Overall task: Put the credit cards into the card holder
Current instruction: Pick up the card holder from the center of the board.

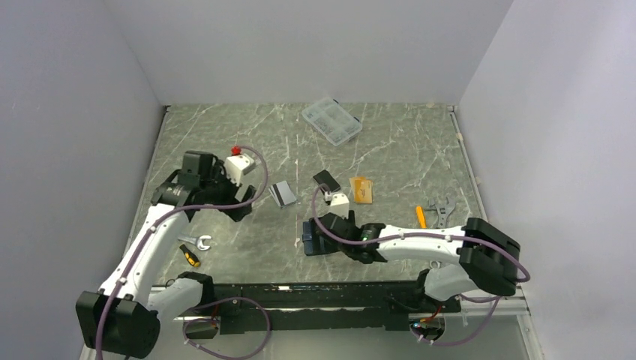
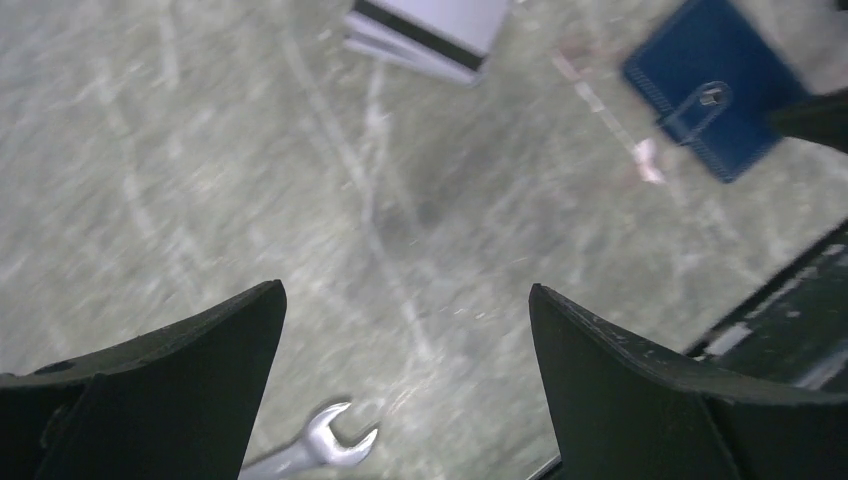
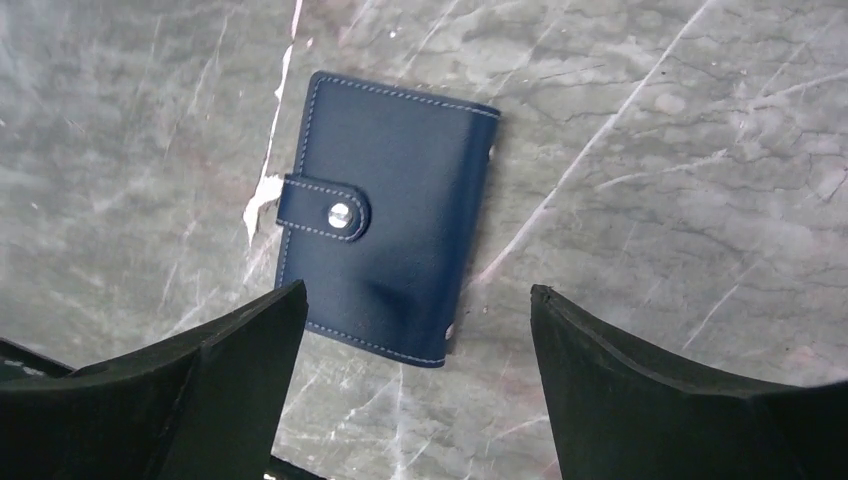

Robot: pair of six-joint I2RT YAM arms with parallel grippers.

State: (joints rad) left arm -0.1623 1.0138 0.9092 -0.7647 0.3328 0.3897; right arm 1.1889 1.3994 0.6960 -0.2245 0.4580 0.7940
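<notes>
Holder (image 3: 385, 215): closed, flat on table (image 1: 405, 150) near front edge, long axis running away from right wrist, tab at left.
Right gripper (image 3: 418, 295): fingers wide apart over holder's near end, empty.
Left gripper (image 2: 405, 340): fingers apart, empty.
Hidden: holder mostly covered from above; silver card (image 2: 430, 25) cut off.

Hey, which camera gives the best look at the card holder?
The right wrist view: the card holder lies closed and sharp in mid-frame, snap tab fastened. The left wrist view catches it blurred in the upper right corner, partly cut off. In the top external view the right claw mostly hides it.
</notes>
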